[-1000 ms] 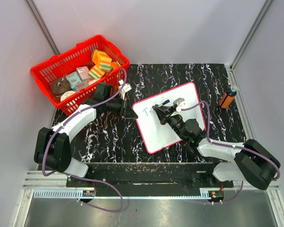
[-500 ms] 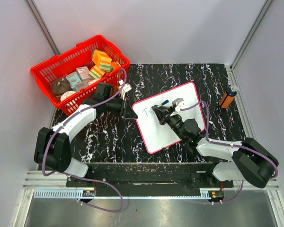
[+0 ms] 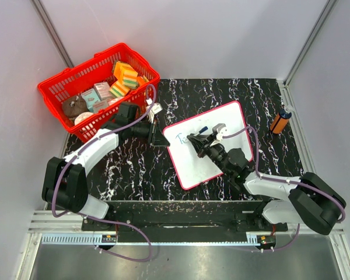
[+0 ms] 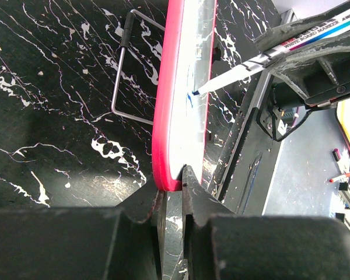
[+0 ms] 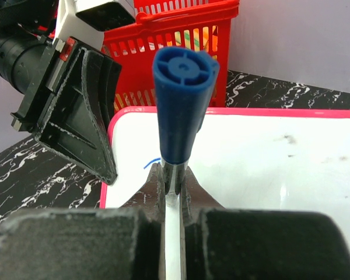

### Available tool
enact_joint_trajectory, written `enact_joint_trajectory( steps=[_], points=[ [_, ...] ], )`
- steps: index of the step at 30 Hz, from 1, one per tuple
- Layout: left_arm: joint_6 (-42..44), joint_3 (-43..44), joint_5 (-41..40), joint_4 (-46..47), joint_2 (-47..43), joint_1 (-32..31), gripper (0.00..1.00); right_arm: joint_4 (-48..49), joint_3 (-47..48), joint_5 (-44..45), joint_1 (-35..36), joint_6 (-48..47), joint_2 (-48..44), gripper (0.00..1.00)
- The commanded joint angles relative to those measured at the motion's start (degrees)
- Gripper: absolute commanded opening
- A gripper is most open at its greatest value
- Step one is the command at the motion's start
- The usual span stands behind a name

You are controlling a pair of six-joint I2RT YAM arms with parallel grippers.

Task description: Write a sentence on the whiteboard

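– Black table (image 3: 128, 169) with white squiggles! Is that where you work?

– Yes. My two arms are bolted at its near edge. The closest thing to me is my right gripper (image 3: 199, 141). Its jaws are squeezed tight on a marker (image 4: 268, 55) (the blue end cap looks straight into my wrist camera).

– Where does the marker point?

– Away from me. Its tip meets the white face of the whiteboard (image 3: 224, 119), close to the board's left end.

– And where is the whiteboard?

– It sits in the middle of the table, turned a bit crooked. It has a red-pink rim all the way round. I cannot tell if it lies flat or leans up a little.

– Can you read the sentence?

– The sentence (image 3: 181, 137) is thin, blue and tiny, right by the marker tip. I can make out a T. The rest is too small to read.

– What is your other hand doing?

– My left gripper (image 4: 174, 185) is a bit farther out, at the board's left edge. Its jaws are pinched on the red-pink rim. A bent wire (image 4: 117, 84) stand leg sticks out from under the board there.

– What is way at the back?

– A red basket (image 3: 81, 73) sits at the far left corner, full of bright blocks and small packs. Far right, an orange tube (image 3: 280, 122) lies near the wall, well apart from the board.
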Motion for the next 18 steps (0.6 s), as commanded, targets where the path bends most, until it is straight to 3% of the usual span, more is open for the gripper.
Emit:
enact_joint_trajectory(
  steps=[1,18],
  points=[
    [10.8,-2.1,-3.0,-7.9,2.0,-2.6,0.0,0.5,-1.4,1.7,0.4,0.2,-2.3,0.0],
    [11.1,-2.1,-3.2,-8.3,2.1,-3.1,0.0,3.4,2.5,5.8,0.4,-2.6,1.0,0.0]
  ],
)
